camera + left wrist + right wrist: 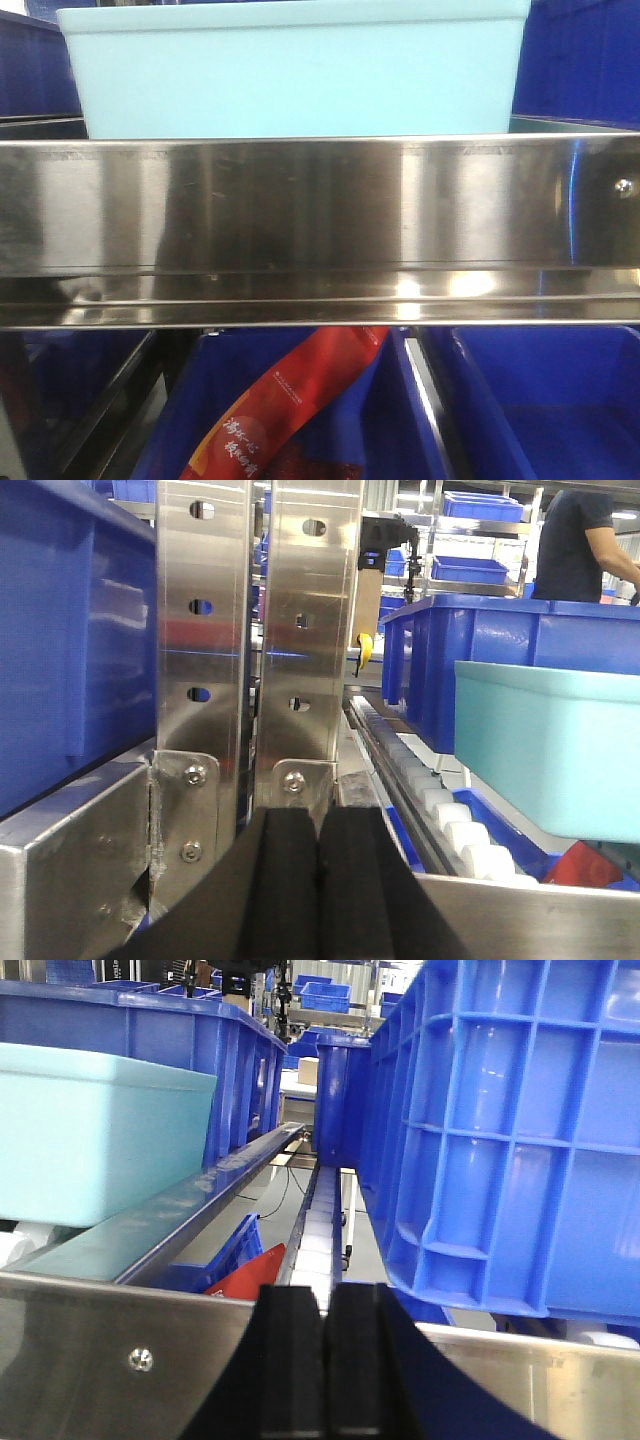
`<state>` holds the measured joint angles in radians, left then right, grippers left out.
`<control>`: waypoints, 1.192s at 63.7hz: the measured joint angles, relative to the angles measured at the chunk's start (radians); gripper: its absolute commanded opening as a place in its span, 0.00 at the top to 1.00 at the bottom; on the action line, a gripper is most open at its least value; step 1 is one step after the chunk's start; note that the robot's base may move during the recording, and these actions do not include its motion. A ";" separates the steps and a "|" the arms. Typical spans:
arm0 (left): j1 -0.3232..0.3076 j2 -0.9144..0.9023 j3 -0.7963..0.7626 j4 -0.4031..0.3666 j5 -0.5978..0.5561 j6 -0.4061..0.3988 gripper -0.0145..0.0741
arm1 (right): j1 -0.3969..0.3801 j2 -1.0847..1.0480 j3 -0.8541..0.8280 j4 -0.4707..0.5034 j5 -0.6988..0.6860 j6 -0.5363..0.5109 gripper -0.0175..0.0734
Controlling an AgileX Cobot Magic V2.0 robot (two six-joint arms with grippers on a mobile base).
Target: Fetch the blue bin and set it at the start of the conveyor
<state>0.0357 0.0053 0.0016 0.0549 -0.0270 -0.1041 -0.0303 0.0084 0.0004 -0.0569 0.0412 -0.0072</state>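
- sitting pad against pad with no gap and nothing between them, the jaws of the left gripper (318, 825) hang low, just in front of the stainless shelf rail (540, 920).
- the right gripper (325, 1305) is the same: jaws pressed shut, empty, just short of the rail's bolted lip.
- the pale aqua bin (300, 70) lies between the two wrists. It is off to the right in the left wrist view and off to the left in the right wrist view, so the arms flank it, probably to take it from both sides. neither touches it.
- the bin rests on the upper shelf behind the rail, which hides its base. the rail looks like a retaining lip, so the bin would likely need lifting over it.
- a dark blue bin (60, 630) on the left and a ribbed dark blue bin (520, 1130) on the right crowd in close — narrow lanes, which may be why the fingers are kept slim.
- a red packet (290, 410) lies in a lower bin.
- the conveyor start is in no view, so the fetch looks barely begun.
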 measured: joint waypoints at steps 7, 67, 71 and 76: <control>0.000 0.000 0.000 0.000 0.000 0.000 0.96 | 0.000 0.000 0.000 0.000 0.000 0.000 0.99; 0.000 0.000 0.000 0.000 0.000 0.000 0.96 | 0.000 0.000 0.000 0.000 0.000 0.000 0.99; 0.000 0.000 0.000 0.000 0.000 0.000 0.96 | 0.000 0.000 0.000 0.000 0.000 0.000 0.99; 0.000 0.000 0.000 0.000 0.000 0.000 0.96 | 0.000 0.000 0.000 0.000 0.000 0.000 0.99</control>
<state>0.0357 0.0053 0.0016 0.0549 -0.0270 -0.1041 -0.0303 0.0084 0.0004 -0.0569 0.0412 -0.0072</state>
